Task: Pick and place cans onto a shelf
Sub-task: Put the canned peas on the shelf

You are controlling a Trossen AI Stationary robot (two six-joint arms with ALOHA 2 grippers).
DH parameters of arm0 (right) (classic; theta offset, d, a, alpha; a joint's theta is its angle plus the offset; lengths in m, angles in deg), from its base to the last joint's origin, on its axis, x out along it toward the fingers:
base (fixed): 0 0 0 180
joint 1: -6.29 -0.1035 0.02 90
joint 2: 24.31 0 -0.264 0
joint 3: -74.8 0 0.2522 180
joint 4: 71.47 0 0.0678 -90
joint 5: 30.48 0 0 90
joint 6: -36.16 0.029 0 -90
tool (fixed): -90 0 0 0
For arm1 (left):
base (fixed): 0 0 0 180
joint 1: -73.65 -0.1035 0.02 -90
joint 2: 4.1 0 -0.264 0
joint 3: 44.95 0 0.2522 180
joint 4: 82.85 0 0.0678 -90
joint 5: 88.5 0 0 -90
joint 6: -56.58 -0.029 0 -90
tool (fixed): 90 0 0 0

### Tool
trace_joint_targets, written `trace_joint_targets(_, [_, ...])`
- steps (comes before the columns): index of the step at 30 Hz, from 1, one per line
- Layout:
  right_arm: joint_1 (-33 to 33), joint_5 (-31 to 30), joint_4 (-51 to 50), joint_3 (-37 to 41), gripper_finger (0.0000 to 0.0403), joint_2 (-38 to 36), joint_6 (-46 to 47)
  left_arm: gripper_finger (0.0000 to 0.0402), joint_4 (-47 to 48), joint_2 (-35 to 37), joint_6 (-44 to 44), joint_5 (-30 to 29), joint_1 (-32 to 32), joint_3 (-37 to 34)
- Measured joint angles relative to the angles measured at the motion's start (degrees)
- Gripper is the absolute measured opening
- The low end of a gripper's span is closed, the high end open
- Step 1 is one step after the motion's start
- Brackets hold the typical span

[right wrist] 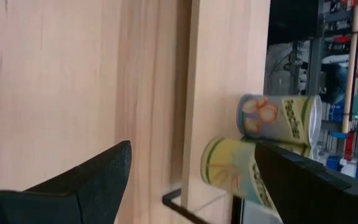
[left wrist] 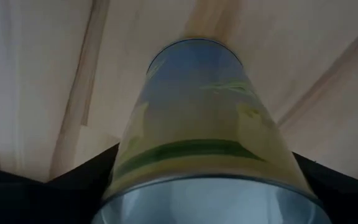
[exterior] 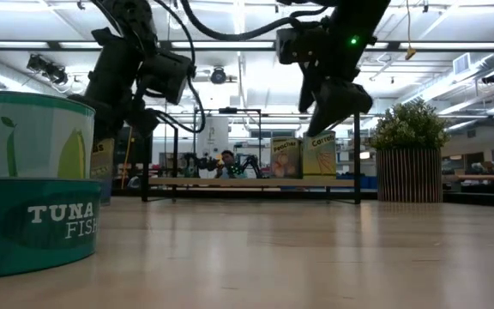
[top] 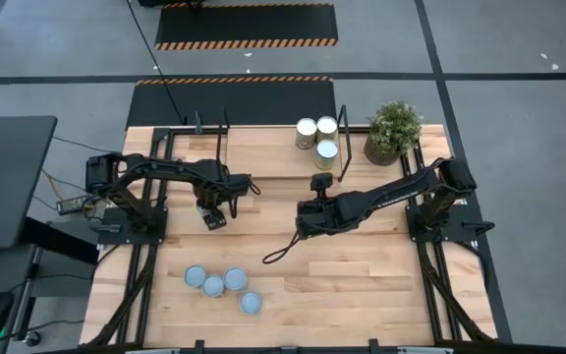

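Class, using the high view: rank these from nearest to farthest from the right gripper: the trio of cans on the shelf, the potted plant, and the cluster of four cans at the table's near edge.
From the right gripper:
1. Trio of cans, on the shelf just beyond it.
2. Potted plant, at the far right corner.
3. Four cans, near-left part of the table.

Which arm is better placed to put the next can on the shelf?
Left, probably. The left pincer already has a can between its fingers, beside the shelf. The right pincer is open and empty, facing the cans already shelved.
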Motion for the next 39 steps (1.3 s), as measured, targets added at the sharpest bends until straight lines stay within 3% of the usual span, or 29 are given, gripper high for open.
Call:
trace_joint_targets(8, [0.62,2.71,3.95,7.66,0.0348,-8.62,1.93,0.0309,0.59,0.01,-1.02,-0.19,2.41,10.22])
trace_joint_targets(14, [1.48,4.87,11.76,15.71,0.0348,-17.07,2.21,0.0307,1.32,-1.81,-4.25,-1.65,0.35,19.78])
trace_joint_targets(22, [1.69,5.39,18.54,22.97,0.0348,-24.71,1.79,0.0308,7.63,-15.52,-13.14,-2.28,-3.78,38.95])
trace_joint_targets(30, [1.66,6.41,22.0,25.32,0.0348,-25.9,1.05,0.0308,16.35,-28.89,-24.1,-6.93,-8.34,58.15])
trace_joint_targets(39, [1.62,6.41,23.72,25.8,0.0348,-25.77,-0.83,0.0309,18.65,-33.24,-39.29,-13.29,-12.21,59.97])
